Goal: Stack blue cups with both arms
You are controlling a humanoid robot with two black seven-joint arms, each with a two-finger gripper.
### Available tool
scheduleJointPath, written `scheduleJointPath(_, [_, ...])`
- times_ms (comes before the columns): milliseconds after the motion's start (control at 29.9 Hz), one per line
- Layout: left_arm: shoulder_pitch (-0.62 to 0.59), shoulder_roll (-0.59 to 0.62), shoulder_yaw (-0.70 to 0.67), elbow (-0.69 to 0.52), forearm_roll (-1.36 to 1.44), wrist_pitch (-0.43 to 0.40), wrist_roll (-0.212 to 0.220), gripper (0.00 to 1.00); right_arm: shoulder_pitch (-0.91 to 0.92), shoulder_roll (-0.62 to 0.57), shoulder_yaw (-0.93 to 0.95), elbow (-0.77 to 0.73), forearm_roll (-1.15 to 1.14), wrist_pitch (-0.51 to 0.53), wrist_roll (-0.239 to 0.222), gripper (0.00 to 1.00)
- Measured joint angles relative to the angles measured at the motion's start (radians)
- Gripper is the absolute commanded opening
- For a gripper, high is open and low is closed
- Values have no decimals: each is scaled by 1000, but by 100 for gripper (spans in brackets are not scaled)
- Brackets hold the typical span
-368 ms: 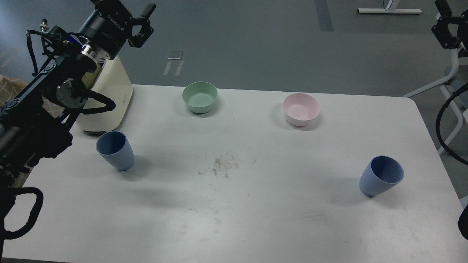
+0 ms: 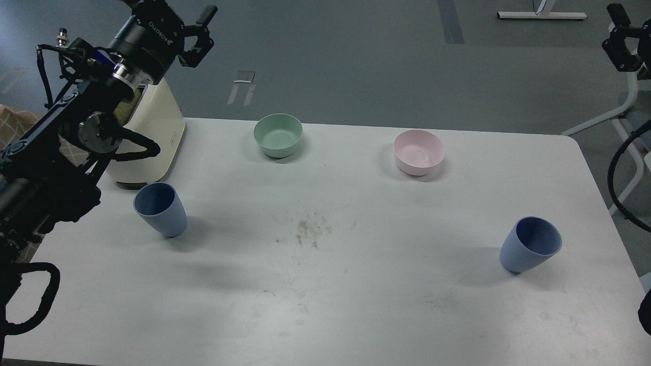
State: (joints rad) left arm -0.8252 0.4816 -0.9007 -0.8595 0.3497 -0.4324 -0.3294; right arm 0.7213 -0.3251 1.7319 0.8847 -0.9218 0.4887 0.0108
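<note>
Two slate-blue cups stand upright and far apart on the white table (image 2: 356, 305): the left cup (image 2: 160, 209) near the left edge, the right cup (image 2: 530, 245) near the right edge. My left gripper (image 2: 175, 7) is raised high at the top left, far above and behind the left cup. It is open and empty, with one finger (image 2: 204, 23) showing and the other cut by the top edge. My right gripper (image 2: 621, 43) is small and dark at the top right edge, off the table and far from the right cup. Its fingers cannot be told apart.
A mint-green bowl (image 2: 278, 134) and a pink bowl (image 2: 419, 152) sit at the back of the table. A cream appliance (image 2: 150, 140) stands at the back left, under my left arm. Dirt specks (image 2: 307, 231) mark the middle of the table. A white stand (image 2: 623, 109) is off to the right.
</note>
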Motion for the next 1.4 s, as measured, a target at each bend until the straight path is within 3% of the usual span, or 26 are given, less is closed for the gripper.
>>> scheduleJointPath(334, [-2,13,1,2,19,-2,-12,98,1,0,1,0,0,0,0,100])
scheduleJointPath(535, [7,52,1,-28,123,-2,-100,97,1,-5,2,0,0,0,0,100])
scheduleJointPath(936, [269,386,18,-406,553,16,-139,97,-22,-39,6,-1,27,0,0,100])
scheduleJointPath(1136, [392,526,26,-476,842,117,-159,97,-26,-41,6,2,35,0,0,100])
scheduleJointPath(1403, [520,593,32,-492,1191,243,-160,94,-32,-42,6,2,44,0,0,100])
